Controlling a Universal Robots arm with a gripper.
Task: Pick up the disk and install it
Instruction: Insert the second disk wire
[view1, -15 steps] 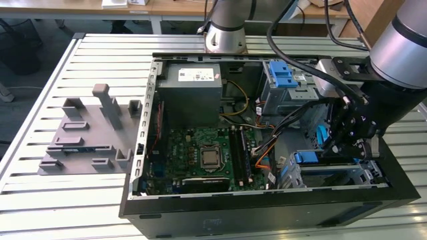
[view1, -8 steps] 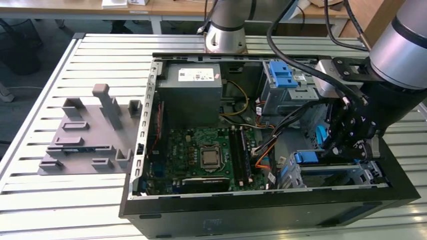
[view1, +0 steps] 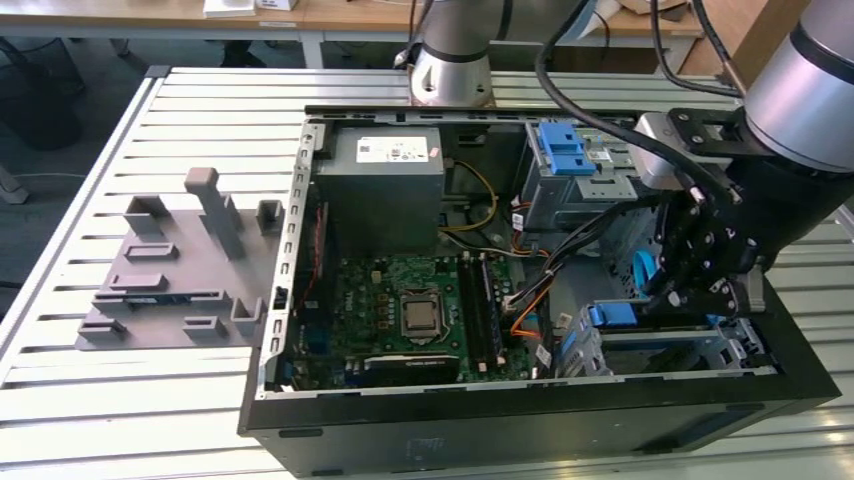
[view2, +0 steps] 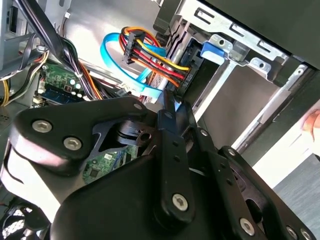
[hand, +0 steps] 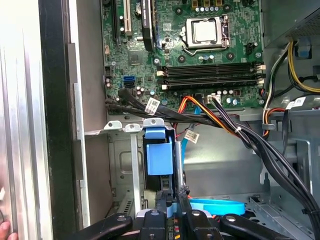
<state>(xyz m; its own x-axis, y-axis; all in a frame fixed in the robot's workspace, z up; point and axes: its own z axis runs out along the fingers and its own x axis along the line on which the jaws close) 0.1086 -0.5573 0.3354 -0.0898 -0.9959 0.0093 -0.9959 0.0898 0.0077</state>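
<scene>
Reaching down into the open computer case (view1: 280, 300) on the slatted surface (view1: 160, 400), the hand (hand: 171, 210) is at the top of the blue-framed disk (hand: 159, 159), which stands on edge in the metal drive bay (hand: 125, 165) just beside the motherboard (view1: 414, 305) and cables (hand: 220, 120).

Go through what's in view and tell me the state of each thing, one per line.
Computer case: side panel off, lying open on the table.
Disk: upright in the drive bay, blue carrier end showing.
Pincer: inside the case, fingertips slightly apart at the disk's top.
Processor socket: bare, no cooler fitted.
Blue cable: loose on the case floor.
Grey fixture: a memory stick in its long slot.
</scene>
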